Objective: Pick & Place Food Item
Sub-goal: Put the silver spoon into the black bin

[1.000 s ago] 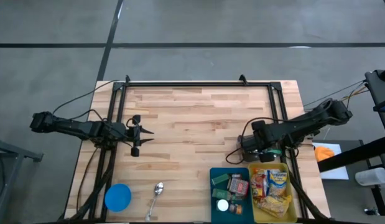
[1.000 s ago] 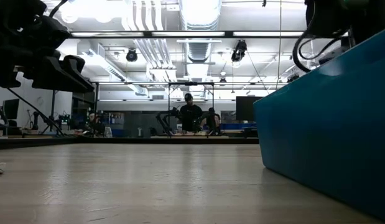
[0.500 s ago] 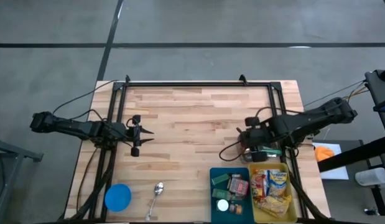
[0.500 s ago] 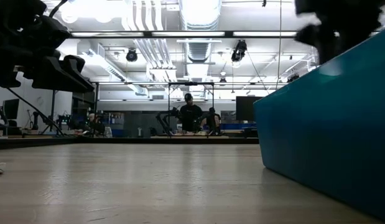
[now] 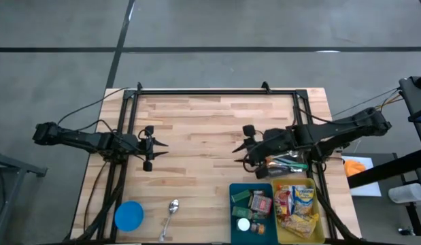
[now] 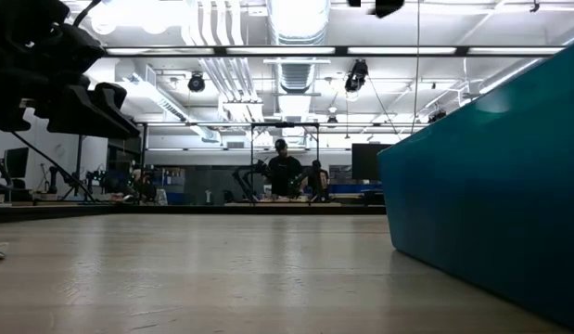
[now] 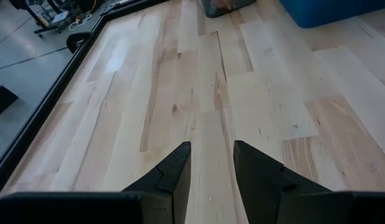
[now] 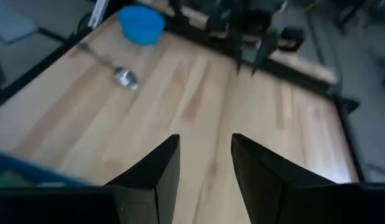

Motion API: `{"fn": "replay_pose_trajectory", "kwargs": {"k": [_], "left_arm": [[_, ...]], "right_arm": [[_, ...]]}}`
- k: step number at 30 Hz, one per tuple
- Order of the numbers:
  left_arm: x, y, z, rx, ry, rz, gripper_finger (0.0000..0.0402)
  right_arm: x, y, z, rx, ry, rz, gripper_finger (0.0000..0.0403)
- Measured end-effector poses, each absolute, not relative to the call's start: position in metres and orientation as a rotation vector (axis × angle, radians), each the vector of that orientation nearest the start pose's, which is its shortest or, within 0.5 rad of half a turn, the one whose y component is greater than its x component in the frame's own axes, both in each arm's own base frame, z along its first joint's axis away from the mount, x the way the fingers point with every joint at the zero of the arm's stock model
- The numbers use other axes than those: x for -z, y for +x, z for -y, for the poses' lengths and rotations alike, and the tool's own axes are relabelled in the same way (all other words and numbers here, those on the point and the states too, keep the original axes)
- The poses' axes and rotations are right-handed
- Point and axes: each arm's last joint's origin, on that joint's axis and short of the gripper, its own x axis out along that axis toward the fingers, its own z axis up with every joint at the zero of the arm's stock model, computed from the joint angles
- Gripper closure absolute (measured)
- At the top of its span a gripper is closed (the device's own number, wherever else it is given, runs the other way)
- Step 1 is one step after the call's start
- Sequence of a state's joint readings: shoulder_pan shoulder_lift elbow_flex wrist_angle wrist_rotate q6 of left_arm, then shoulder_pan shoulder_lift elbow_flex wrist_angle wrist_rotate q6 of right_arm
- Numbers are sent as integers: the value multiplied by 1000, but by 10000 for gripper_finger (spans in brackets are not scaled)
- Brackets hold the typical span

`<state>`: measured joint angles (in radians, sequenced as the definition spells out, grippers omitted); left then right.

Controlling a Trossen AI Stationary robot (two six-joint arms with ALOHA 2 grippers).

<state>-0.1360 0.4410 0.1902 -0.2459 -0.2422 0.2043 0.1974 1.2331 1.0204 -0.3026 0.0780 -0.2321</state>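
Both arms were dark, slender and multi-jointed, trailed black cables, and each ended in a gripper with two tapered, angular black fingers (image 7: 173, 177).

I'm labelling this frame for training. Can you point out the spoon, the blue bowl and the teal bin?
spoon (image 5: 173, 206), high view, on its bowl end.
blue bowl (image 5: 128, 216), high view, at its middle.
teal bin (image 5: 232, 192), high view, on its rim.

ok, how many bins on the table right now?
2. Teal bin sits at the table's near edge toward the right arm's side; yellow bin touches it on the outer side. None appear hidden.
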Motion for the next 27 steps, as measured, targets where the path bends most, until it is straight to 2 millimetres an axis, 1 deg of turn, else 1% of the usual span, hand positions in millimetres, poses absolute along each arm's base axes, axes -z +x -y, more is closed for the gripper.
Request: {"fn": "replay_pose_trajectory", "kwargs": {"k": [2, 6, 12, 14, 19, 27], "left_arm": [[-168, 118, 9, -54, 293, -498, 280], [-168, 118, 9, -54, 294, -500, 280], [-168, 118, 9, -54, 294, -500, 280], [-168, 118, 9, -54, 294, -500, 280], [-168, 118, 9, -54, 294, -499, 280], [-168, 118, 9, -54, 294, -499, 280]], "right_arm": [[-305, 268, -44, -163, -314, -443, 262], [-289, 270, -29, -103, -279, -421, 262], [-275, 271, -17, -100, -271, -316, 262], [-273, 271, -14, -112, -271, -284, 262], [-270, 271, -8, -116, -263, -284, 262], [-270, 271, -8, -121, -267, -284, 262]]}}
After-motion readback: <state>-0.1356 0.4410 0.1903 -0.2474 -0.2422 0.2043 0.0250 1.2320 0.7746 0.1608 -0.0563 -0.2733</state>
